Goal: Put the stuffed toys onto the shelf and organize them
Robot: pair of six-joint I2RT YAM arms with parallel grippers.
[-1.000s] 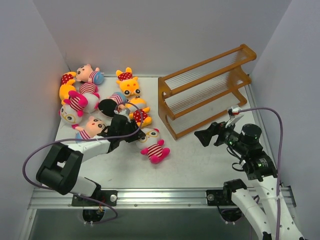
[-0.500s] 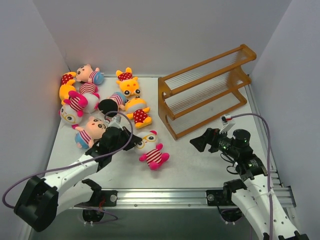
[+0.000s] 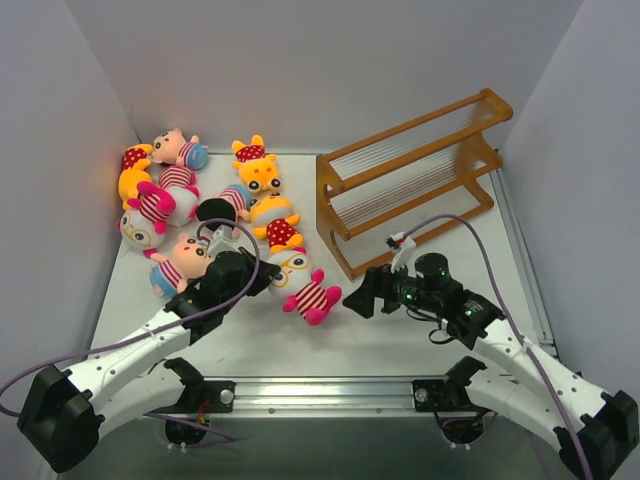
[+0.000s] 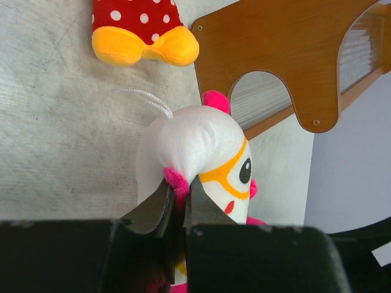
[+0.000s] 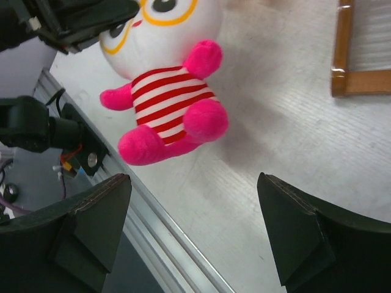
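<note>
The white-faced doll is between our two arms, on the worktop or just off it; we cannot tell which. It is near the shelf but not on it. Our left jaws are pinched shut on a pink tuft at the side of the doll's head, a thin hold on soft plush. Our right jaws stand wide apart with nothing in them, just beside the doll's pink feet and facing it. The other dolls lie bunched at the far left, and no tier of the shelf carries a doll yet.

We judge the step in hand to be getting this doll across to the shelf, most likely by passing it to the right arm, which sits nearer the rack. To do that well, we should:

- Keep the left pinch firm and the doll steady, since a tuft can slip out under a tug.
- Bring the right jaws around the striped body, not a limb, and close fully before the left lets go.
- Carry it upright so it seats on the rods without tipping between them.
</note>
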